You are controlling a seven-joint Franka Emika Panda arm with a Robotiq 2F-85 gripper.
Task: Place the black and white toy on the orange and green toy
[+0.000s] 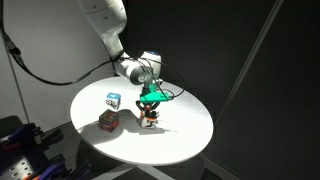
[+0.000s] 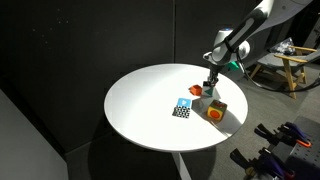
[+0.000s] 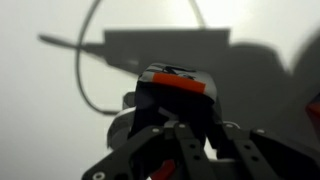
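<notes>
My gripper [image 1: 150, 106] reaches down to the round white table with its fingers around the small black and white toy [image 1: 150, 117]. In the wrist view the fingers [image 3: 190, 135] close on the dark block [image 3: 160, 100], and an orange-red patch shows at its far edge. In an exterior view the gripper [image 2: 208, 86] partly hides the toy. The orange and green toy, a larger orange-red cube [image 1: 108, 121], stands apart near the table's edge and also shows in an exterior view [image 2: 215, 112].
A blue-and-white cube [image 1: 113, 100] stands next to the orange-red cube and shows in both exterior views [image 2: 182, 108]. A tiny plain orange cube [image 2: 193, 90] lies beside the gripper. The round table [image 1: 190, 135] is bordered by dark walls.
</notes>
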